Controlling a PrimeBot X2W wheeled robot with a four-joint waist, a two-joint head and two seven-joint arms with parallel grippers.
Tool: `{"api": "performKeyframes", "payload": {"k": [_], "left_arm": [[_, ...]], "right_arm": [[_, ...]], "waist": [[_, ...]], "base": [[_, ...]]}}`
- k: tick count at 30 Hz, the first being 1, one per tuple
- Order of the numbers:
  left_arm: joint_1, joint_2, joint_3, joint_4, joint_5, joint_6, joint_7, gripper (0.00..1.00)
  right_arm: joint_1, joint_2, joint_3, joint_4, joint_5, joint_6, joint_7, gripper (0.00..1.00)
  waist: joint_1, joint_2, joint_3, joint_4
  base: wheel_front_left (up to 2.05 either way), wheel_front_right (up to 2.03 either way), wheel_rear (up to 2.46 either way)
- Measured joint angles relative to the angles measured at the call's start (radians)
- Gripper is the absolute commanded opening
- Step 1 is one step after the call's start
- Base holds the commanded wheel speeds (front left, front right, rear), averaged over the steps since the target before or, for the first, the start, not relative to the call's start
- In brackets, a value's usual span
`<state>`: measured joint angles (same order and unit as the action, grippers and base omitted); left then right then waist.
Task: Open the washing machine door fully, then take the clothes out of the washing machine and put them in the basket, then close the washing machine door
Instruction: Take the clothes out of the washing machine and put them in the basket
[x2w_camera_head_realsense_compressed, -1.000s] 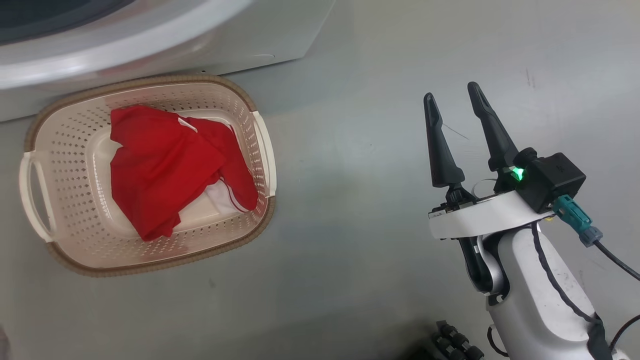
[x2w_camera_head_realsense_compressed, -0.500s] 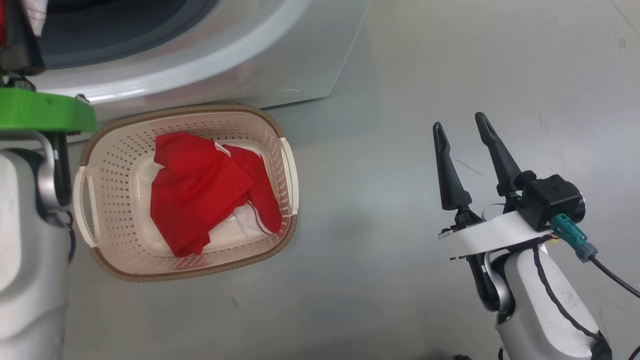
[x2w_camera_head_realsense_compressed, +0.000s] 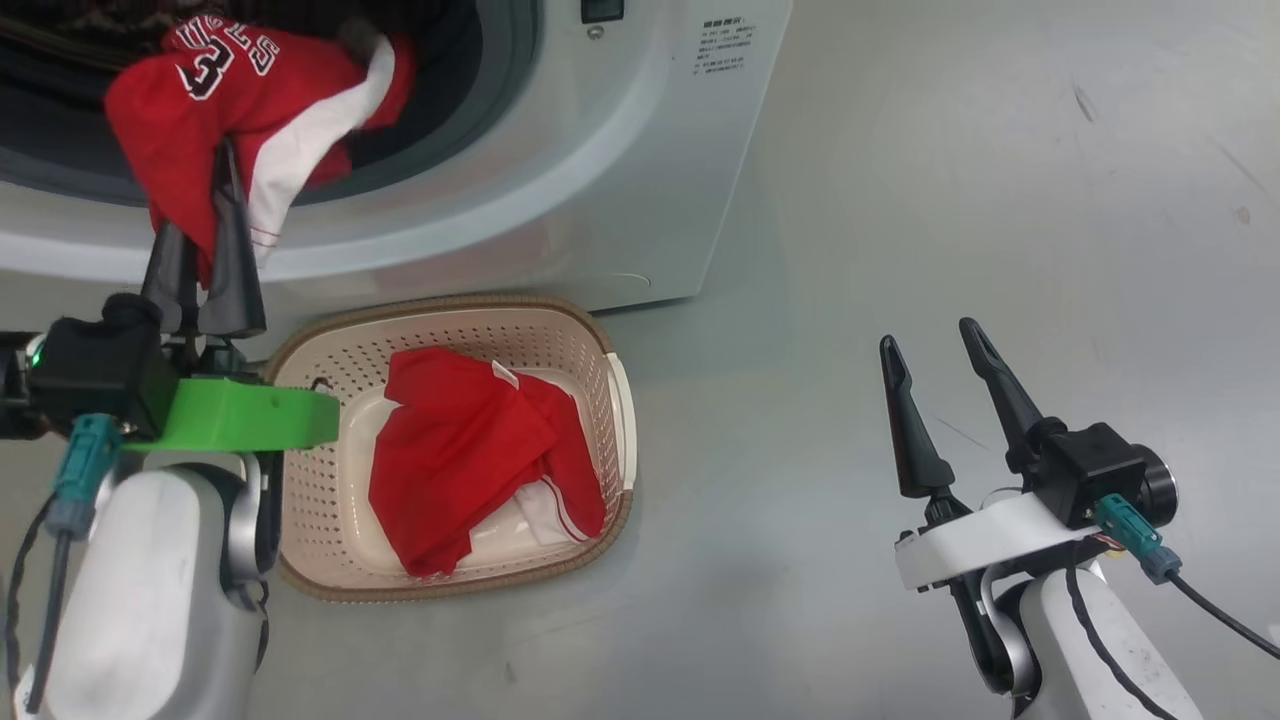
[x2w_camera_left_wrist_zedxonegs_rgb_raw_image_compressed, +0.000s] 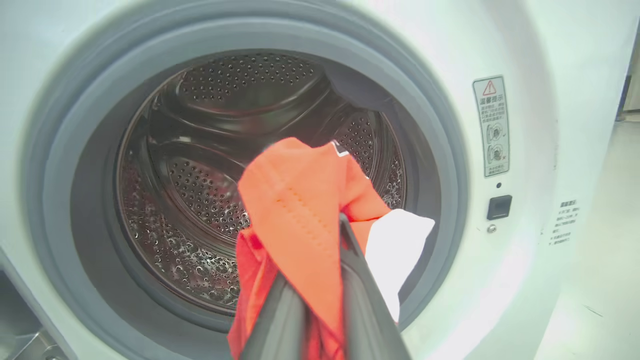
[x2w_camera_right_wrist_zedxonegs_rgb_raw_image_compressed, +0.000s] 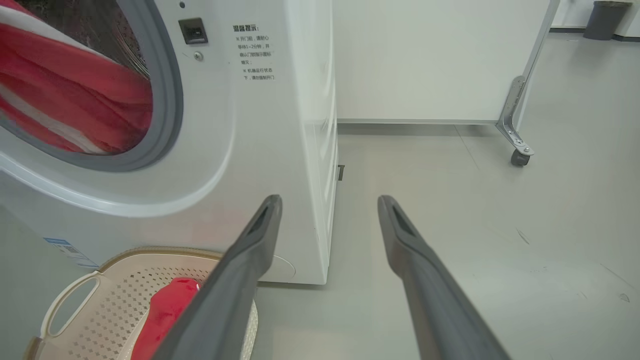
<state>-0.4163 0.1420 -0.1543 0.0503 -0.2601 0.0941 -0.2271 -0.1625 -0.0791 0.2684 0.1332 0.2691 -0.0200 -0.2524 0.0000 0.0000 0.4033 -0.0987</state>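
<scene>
My left gripper (x2w_camera_head_realsense_compressed: 205, 200) is shut on a red garment with white trim (x2w_camera_head_realsense_compressed: 200, 110), one of the clothes, held at the mouth of the washing machine (x2w_camera_head_realsense_compressed: 620, 180). In the left wrist view the gripper (x2w_camera_left_wrist_zedxonegs_rgb_raw_image_compressed: 315, 250) pinches that garment (x2w_camera_left_wrist_zedxonegs_rgb_raw_image_compressed: 295, 200) in front of the steel drum (x2w_camera_left_wrist_zedxonegs_rgb_raw_image_compressed: 210, 150). The cream basket (x2w_camera_head_realsense_compressed: 310, 500) stands on the floor below the opening with another red garment (x2w_camera_head_realsense_compressed: 460, 450) inside. My right gripper (x2w_camera_head_realsense_compressed: 928, 335) hangs open over bare floor to the right, holding nothing. The washing machine door is out of view.
Grey floor (x2w_camera_head_realsense_compressed: 900, 200) stretches to the right of the machine. In the right wrist view a white partition on a caster (x2w_camera_right_wrist_zedxonegs_rgb_raw_image_compressed: 520, 150) stands behind the machine's side, with a dark bin (x2w_camera_right_wrist_zedxonegs_rgb_raw_image_compressed: 605, 17) far back. The basket (x2w_camera_right_wrist_zedxonegs_rgb_raw_image_compressed: 90, 310) sits at the lower left there.
The head camera has tilted up, so the basket and right gripper sit lower in the picture. My left arm has come into view, holding the red garment at the drum opening.
</scene>
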Motion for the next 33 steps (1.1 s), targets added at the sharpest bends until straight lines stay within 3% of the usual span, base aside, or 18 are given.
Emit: {"api": "performKeyframes", "payload": {"k": [14,33], "left_arm": [[0.195,-0.039,-0.058,-0.088,-0.006,0.006,0.036,0.0],[0.26,-0.06,-0.11,0.127,-0.074,0.001,0.134,0.0]], "right_arm": [[0.072,-0.003,0.003,-0.003,-0.005,-0.002,0.0,1.0],[0.069,0.0,0.028,-0.057,-0.011,0.001,0.0,1.0]], "waist": [[0.0,0.0,-0.127,0.056],[0.0,0.0,-0.06,0.029]], "base": [[0.0,0.0,0.0],[0.0,0.0,0.0]]}}
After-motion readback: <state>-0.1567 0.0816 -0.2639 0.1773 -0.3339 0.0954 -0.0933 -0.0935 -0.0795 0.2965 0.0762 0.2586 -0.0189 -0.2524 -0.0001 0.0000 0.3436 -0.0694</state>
